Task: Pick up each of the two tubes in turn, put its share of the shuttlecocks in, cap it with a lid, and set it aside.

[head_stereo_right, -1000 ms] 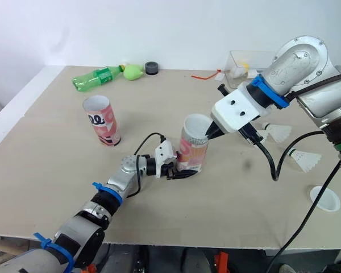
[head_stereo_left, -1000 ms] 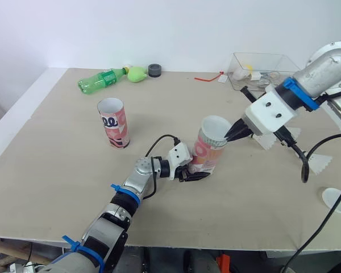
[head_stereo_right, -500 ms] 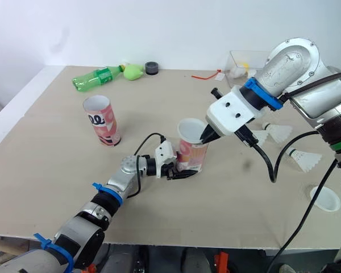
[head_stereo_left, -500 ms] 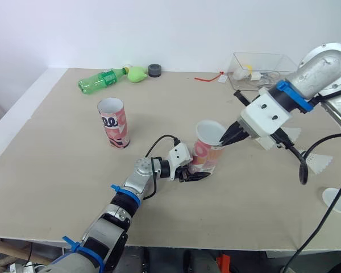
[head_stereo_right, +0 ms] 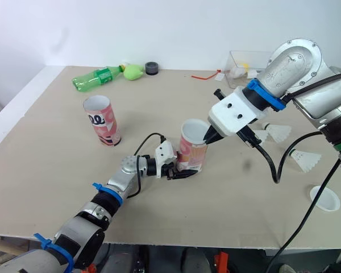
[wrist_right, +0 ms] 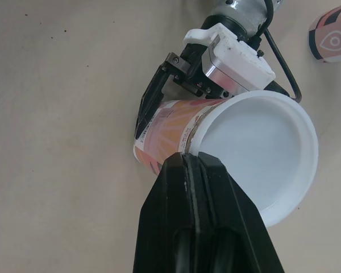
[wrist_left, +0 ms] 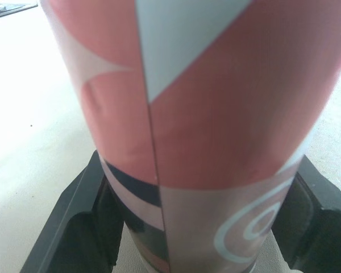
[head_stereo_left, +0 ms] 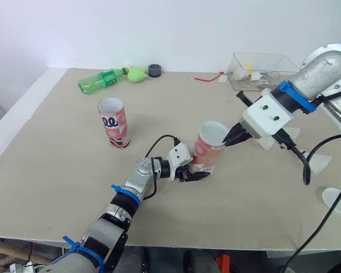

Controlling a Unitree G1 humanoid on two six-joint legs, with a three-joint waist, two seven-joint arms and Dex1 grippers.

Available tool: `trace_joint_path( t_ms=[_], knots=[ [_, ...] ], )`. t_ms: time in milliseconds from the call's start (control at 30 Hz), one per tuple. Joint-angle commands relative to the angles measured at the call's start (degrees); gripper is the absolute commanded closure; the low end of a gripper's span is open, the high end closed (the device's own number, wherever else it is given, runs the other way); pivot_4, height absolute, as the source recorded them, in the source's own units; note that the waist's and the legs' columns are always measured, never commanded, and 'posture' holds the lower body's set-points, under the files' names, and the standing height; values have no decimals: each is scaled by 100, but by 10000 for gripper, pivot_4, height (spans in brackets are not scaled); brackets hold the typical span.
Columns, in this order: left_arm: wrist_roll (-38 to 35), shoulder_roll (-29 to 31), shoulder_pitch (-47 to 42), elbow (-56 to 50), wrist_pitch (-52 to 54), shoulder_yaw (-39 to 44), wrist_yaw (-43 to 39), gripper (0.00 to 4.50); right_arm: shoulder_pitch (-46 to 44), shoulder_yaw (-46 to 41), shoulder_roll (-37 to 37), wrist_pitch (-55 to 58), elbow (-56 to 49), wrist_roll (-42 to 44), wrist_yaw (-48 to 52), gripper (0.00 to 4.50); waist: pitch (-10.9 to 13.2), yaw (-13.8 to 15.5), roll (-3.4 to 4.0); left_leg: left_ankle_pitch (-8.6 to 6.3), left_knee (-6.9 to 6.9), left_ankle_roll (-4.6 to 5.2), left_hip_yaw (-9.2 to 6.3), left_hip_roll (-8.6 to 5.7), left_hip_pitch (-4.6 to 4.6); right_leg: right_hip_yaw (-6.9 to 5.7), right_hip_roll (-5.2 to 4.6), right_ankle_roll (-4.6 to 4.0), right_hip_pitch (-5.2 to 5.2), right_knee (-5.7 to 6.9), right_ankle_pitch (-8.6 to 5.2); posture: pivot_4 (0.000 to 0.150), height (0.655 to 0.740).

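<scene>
A pink patterned tube (head_stereo_left: 206,154) stands slightly tilted at the table's middle. My left gripper (head_stereo_left: 188,172) is shut on its lower part, and its black fingers (wrist_left: 74,233) press both sides of the tube (wrist_left: 204,114). A white lid (head_stereo_left: 215,132) sits on the tube's mouth. My right gripper (head_stereo_left: 230,138) is shut on the lid's rim (wrist_right: 261,165) from the right side. A second pink tube (head_stereo_left: 113,123) stands upright and open at the left. Three shuttlecocks (head_stereo_right: 278,132) (head_stereo_right: 306,160) lie at the right. Another white lid (head_stereo_left: 336,199) lies near the front right edge.
A clear plastic box (head_stereo_left: 259,71) stands at the back right. At the back lie a green bottle (head_stereo_left: 102,79), a green object (head_stereo_left: 136,74), a black cap (head_stereo_left: 154,70) and a red strip (head_stereo_left: 208,78). The right arm's black cable (head_stereo_left: 302,165) hangs over the shuttlecocks.
My right gripper pushed the lid a little left on the tube's mouth, tilting the tube, then eased back slightly right. The left gripper kept its hold.
</scene>
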Motion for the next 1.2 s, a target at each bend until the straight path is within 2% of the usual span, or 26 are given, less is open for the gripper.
trace_joint_path(
  t_ms=[33,1000,1033,1200],
  knots=[
    [237,83,174,349,215,-151,69,15054,-213,34,9,-134,89,-47,224,44527,0,0,0,0,0,0,0,0,0,0,0,0,0,0,0,1500,7400],
    [209,58,230,250,294,-171,85,15054,-290,276,-12,-109,276,-46,224,44527,0,-3,0,1,0,0,0,1,3,1,0,-2,1,0,3,1500,7400],
    [209,64,239,243,303,-173,82,15054,-260,205,29,-174,300,-26,224,38154,0,-3,0,1,0,0,0,1,3,1,-1,-2,1,0,3,1500,7400],
    [201,92,289,181,334,-184,59,15054,-272,130,-20,65,161,114,224,37269,0,-2,1,1,0,0,1,0,1,1,-3,-3,-1,0,3,1500,7400]
  ],
)
